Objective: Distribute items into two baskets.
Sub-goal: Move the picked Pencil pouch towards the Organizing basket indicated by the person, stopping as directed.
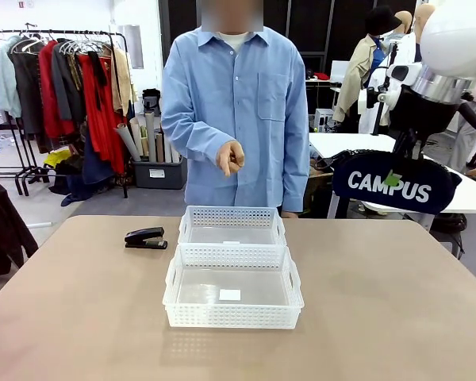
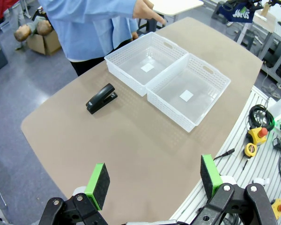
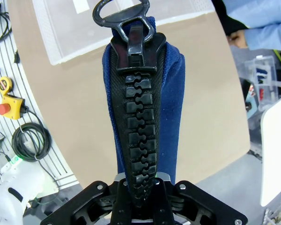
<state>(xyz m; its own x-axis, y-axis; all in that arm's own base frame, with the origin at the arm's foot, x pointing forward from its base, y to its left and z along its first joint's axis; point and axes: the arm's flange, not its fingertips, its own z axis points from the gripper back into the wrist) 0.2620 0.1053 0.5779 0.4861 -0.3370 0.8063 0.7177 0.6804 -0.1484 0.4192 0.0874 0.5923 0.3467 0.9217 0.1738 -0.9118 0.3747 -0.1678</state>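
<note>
Right gripper [image 3: 140, 183] clamps the soft, probably light navy blue zippered fabric pouch [image 1: 428, 190] at its zipper seam; left gripper [image 2: 154, 180] spread wide; small black stapler [image 1: 146, 237] likely rigid.

Stapler [image 1: 146, 238] left of far basket [image 1: 232, 215]

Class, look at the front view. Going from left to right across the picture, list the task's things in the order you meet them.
black stapler → white baskets, one behind the other, so counted together → navy CAMPUS pouch
</note>
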